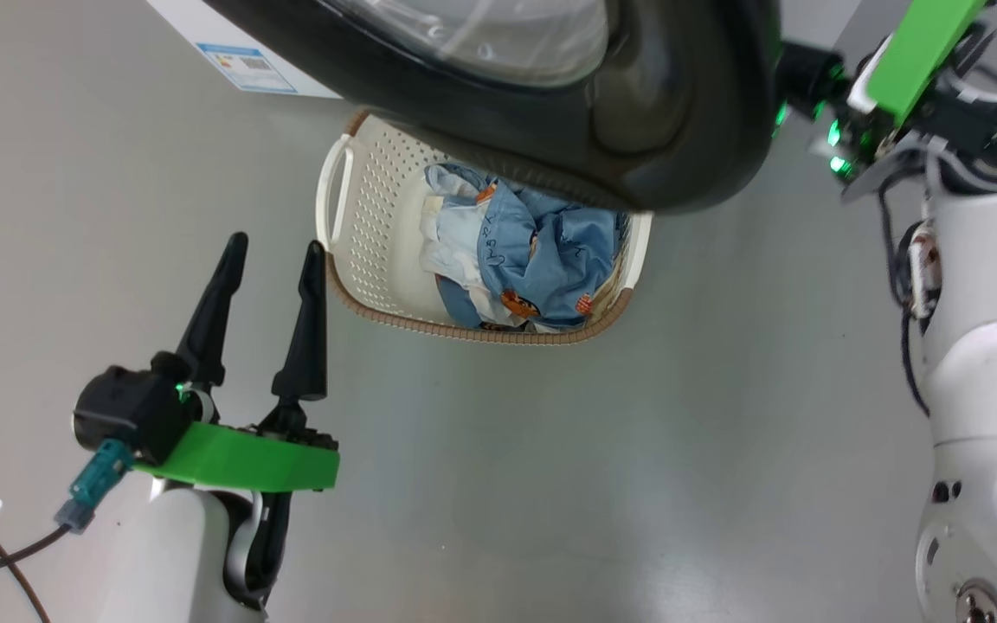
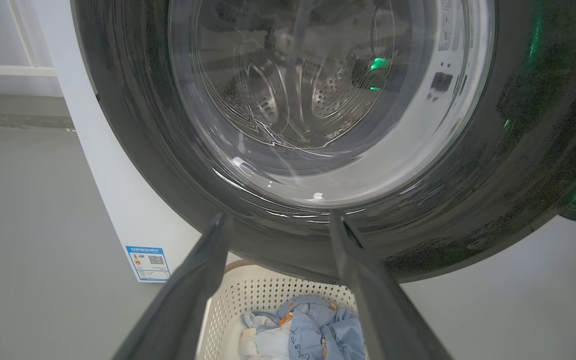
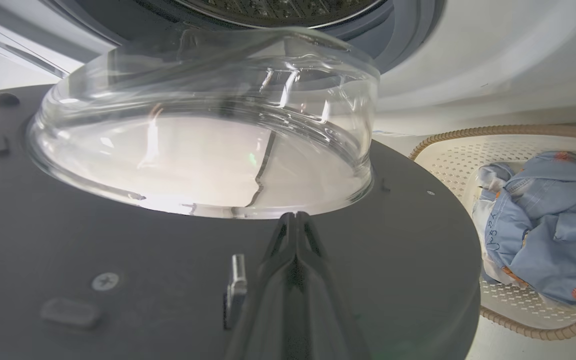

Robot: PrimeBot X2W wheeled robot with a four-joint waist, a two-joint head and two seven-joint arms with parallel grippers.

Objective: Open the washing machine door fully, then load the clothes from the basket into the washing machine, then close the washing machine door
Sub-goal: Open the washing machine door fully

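The washing machine door (image 1: 680,130) stands swung out, its glossy black rim hanging over the far part of the basket (image 1: 377,199). Light blue clothes (image 1: 542,251) with orange prints lie in the basket. My left gripper (image 1: 275,255) is open and empty, just left of the basket. In the left wrist view, the left gripper (image 2: 278,217) points at the door (image 2: 133,150) from outside. My right gripper (image 3: 295,217) is shut, its tips lying on the door's dark inner face (image 3: 93,225) at the foot of the glass bowl (image 3: 208,140). Behind it is the washing machine (image 3: 468,60).
A blue sticker (image 1: 247,67) marks the machine's white side. A metal latch tab (image 3: 238,275) sticks up from the inner face left of my right fingers. My right arm (image 1: 983,303) stands at the right. Bare grey floor (image 1: 637,433) spreads in front of the basket.
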